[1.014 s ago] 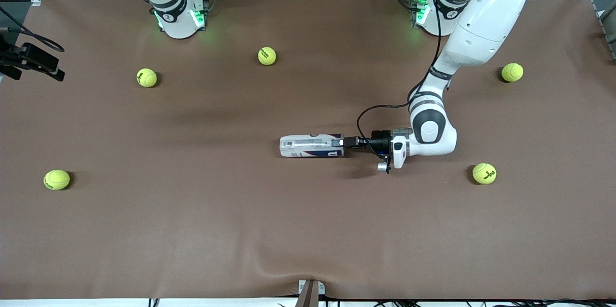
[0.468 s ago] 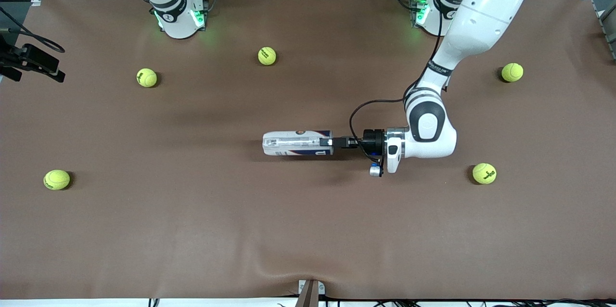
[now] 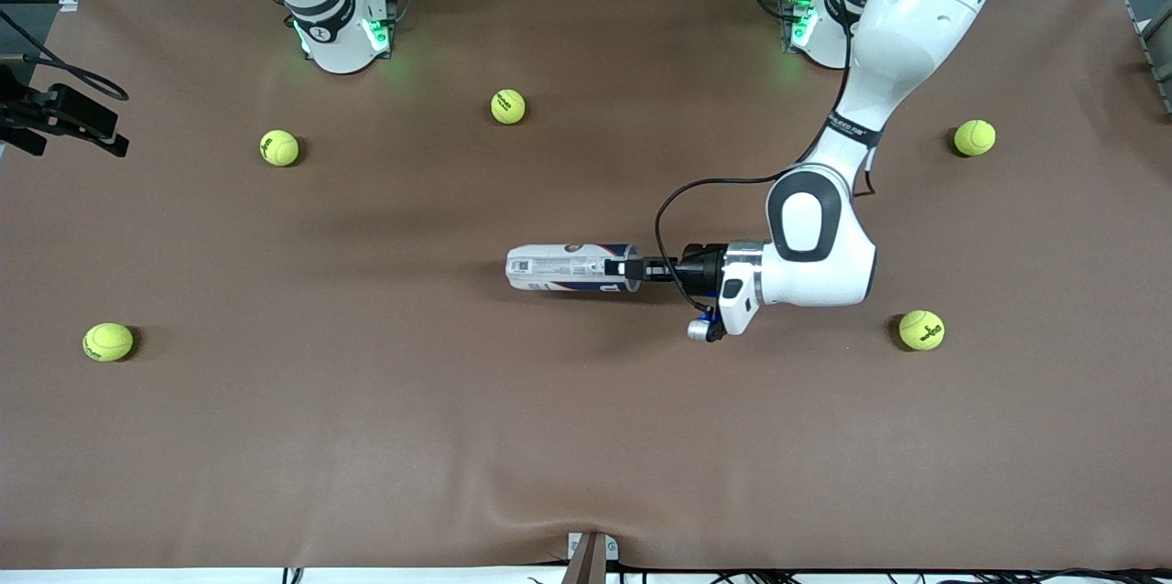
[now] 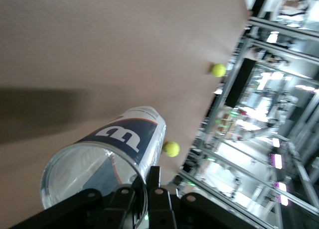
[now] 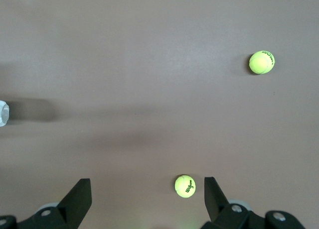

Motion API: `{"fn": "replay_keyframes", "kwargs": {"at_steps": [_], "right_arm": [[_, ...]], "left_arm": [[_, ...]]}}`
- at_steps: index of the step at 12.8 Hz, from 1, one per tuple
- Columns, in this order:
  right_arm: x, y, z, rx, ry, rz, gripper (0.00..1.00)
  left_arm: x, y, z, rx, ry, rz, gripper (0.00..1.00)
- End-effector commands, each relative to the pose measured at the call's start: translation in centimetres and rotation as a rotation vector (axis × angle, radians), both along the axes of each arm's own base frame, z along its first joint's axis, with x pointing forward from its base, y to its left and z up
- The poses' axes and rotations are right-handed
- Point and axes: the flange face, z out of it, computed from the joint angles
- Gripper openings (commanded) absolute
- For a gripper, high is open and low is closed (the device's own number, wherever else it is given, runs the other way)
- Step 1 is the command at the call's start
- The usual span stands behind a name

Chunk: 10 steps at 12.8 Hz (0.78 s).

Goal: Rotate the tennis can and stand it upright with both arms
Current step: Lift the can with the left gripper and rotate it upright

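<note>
The tennis can point(image 3: 568, 267) is held on its side above the middle of the table, its open silver-rimmed end toward the left arm's end of the table. My left gripper point(image 3: 621, 269) is shut on the can's rim, with one finger inside the wall and one outside. In the left wrist view the can point(image 4: 119, 144) points away from the left gripper point(image 4: 148, 189), its white "W" showing. My right gripper point(image 5: 147, 186) hangs open above the table, holding nothing, over a tennis ball point(image 5: 185, 185). In the front view both arms' bases show.
Several yellow-green tennis balls lie scattered on the brown table: one point(image 3: 508, 106) by the right arm's base, one point(image 3: 279, 147) beside it, one point(image 3: 108, 341) at the right arm's end, and two point(image 3: 974, 137) point(image 3: 921, 329) at the left arm's end.
The left gripper has carried the can toward the right arm's end of the table, then back a little. Its wrist has rolled, and the can's label has turned with it. The right arm waits.
</note>
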Motion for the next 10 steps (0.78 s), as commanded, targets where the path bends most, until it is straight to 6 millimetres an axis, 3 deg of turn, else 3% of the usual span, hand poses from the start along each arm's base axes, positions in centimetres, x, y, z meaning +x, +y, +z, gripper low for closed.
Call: {"fn": "replay_keyframes", "kwargs": {"at_steps": [1,4,7,10], "right_arm": [[-0.9,0.8,0.6,-0.016,-0.007,0.025,1.0],[-1.0,0.6,0.7,-0.013,-0.006,0.022,1.0],[-1.1,0.1,0.6,-0.013,0.002,0.013,1.0],[-1.1,0.1,0.6,-0.013,0.005,0.01,1.0]], "left_arm": [[0.8,-0.9,3.1,0.098,0.0,-0.006,0.0],[1.4,-0.7,5.6,0.215,-0.024,-0.017,0.0],[0.8,-3.1,8.4,0.302,0.001,0.004,0.0],[0.9,-3.6,10.6,0.397,0.002,0.04,0.0]]}}
